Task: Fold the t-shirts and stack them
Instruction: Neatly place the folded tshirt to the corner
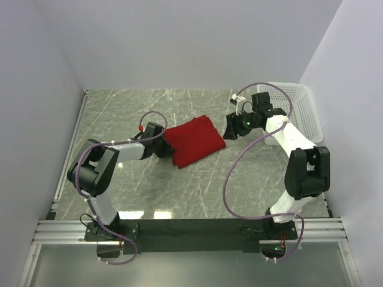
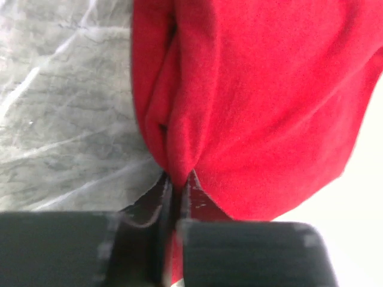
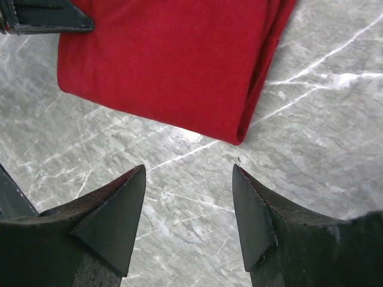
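Observation:
A deep red t-shirt (image 1: 194,140) lies folded into a compact bundle on the marble table (image 1: 179,185). My left gripper (image 1: 166,146) is at its left edge. In the left wrist view the left gripper (image 2: 178,176) is shut on a pinched fold of the t-shirt (image 2: 257,89). My right gripper (image 1: 230,128) hovers just right of the cloth. The right wrist view shows the right gripper (image 3: 188,170) open over bare marble, a short way off the t-shirt's (image 3: 167,60) folded corner. The left gripper (image 3: 48,18) shows at the top left of that view.
A white mesh basket (image 1: 299,110) stands at the back right, behind the right arm. White walls close in the table on three sides. The arm bases sit on a black rail (image 1: 191,228) at the near edge.

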Robot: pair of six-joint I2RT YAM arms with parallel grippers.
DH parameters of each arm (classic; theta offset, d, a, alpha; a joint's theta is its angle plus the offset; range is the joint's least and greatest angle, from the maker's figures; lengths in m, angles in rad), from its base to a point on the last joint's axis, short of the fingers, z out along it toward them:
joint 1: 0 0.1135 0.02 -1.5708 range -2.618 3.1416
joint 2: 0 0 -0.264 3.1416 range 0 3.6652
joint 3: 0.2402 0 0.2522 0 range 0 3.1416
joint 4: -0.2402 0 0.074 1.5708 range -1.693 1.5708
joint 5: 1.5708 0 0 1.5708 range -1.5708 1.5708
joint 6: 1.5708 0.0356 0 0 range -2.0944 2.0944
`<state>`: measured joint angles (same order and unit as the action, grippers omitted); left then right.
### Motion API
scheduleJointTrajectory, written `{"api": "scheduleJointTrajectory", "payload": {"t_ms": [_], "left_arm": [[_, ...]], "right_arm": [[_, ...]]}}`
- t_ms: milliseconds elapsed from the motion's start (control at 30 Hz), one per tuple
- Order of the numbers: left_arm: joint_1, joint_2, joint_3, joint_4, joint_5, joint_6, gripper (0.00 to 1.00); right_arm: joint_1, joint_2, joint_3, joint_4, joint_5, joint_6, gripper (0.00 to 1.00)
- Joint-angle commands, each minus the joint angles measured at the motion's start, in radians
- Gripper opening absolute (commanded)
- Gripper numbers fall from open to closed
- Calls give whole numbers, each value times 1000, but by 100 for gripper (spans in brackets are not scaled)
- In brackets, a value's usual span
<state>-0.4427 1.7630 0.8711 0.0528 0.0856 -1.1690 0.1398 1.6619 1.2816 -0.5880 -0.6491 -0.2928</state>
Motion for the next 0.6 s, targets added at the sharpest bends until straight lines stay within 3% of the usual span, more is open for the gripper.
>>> {"api": "scheduleJointTrajectory", "payload": {"t_ms": [0, 167, 267, 400, 567], "left_arm": [[-2, 6, 60, -134, -70, 95, 1], [100, -25, 83, -220, -67, 346, 1], [243, -25, 117, -278, 14, 486, 1], [439, 41, 265, -393, 34, 636, 1], [620, 186, 500, -534, -65, 781, 1]], "right_arm": [[-19, -59, -10, 30, -21, 9, 66], [-39, -60, -7, 28, -27, 6, 66], [-52, -62, -10, 31, -38, 7, 66], [-62, -63, -24, 42, -52, 7, 67], [-72, -68, -34, 47, -69, 1, 67]]}}
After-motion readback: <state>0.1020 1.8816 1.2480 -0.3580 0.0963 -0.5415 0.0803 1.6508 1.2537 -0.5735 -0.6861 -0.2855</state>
